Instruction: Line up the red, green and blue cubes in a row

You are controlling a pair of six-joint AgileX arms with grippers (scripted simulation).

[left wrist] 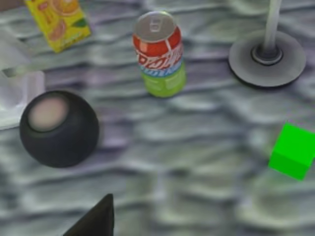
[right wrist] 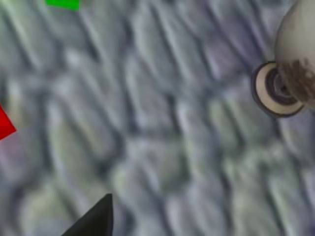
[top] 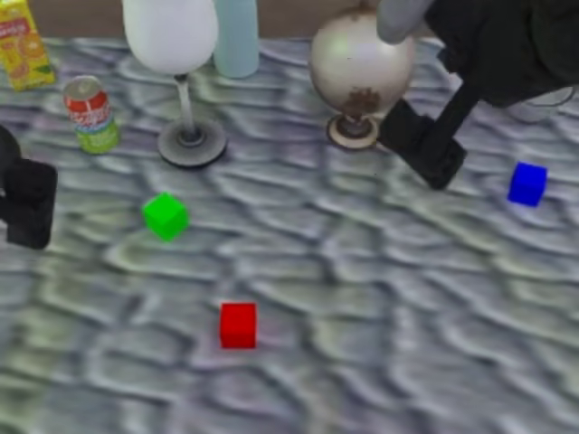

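Note:
The green cube (top: 166,216) lies left of centre, the red cube (top: 238,325) nearer the front, and the blue cube (top: 527,183) far to the right. All three stand apart on the table. My right gripper (top: 432,163) hovers open and empty in front of the globe, left of the blue cube. My left gripper (top: 29,215) is parked open at the left edge, left of the green cube. The left wrist view shows the green cube (left wrist: 293,151) and one dark fingertip (left wrist: 101,219). In the right wrist view, the red cube (right wrist: 5,125) and green cube (right wrist: 62,4) sit at the edges beyond one fingertip (right wrist: 101,219).
Along the back stand a juice carton (top: 23,43), a soda can (top: 90,113), a wine glass (top: 185,81), a pale bottle (top: 237,36) and a globe (top: 360,68) on its base. A black ball-shaped object (left wrist: 59,129) sits near the left gripper.

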